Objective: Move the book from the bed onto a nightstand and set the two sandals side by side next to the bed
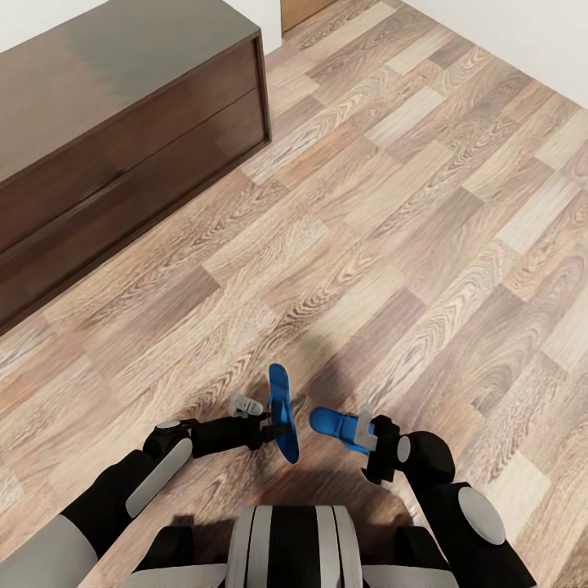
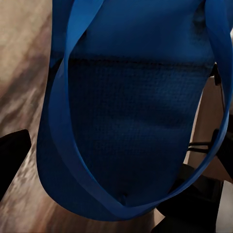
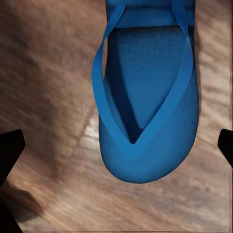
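I hold one bright blue sandal in each gripper, above the wood-plank floor just in front of my trunk. My left gripper (image 1: 265, 418) is shut on a sandal (image 1: 283, 411) that stands on its edge; up close its blue sole and strap (image 2: 131, 121) fill the left wrist view. My right gripper (image 1: 363, 430) is shut on the other sandal (image 1: 335, 424), which lies flatter with its heel pointing left. In the right wrist view that sandal (image 3: 150, 97) hangs over the floor, sole and V-strap showing. The two sandals are a small gap apart. The book, the bed and the nightstand are out of view.
A long dark glossy bench-like unit (image 1: 122, 147) stands at the upper left against a white wall. Wood-plank floor (image 1: 392, 229) stretches ahead and to the right. Another white wall (image 1: 531, 33) runs along the far right corner.
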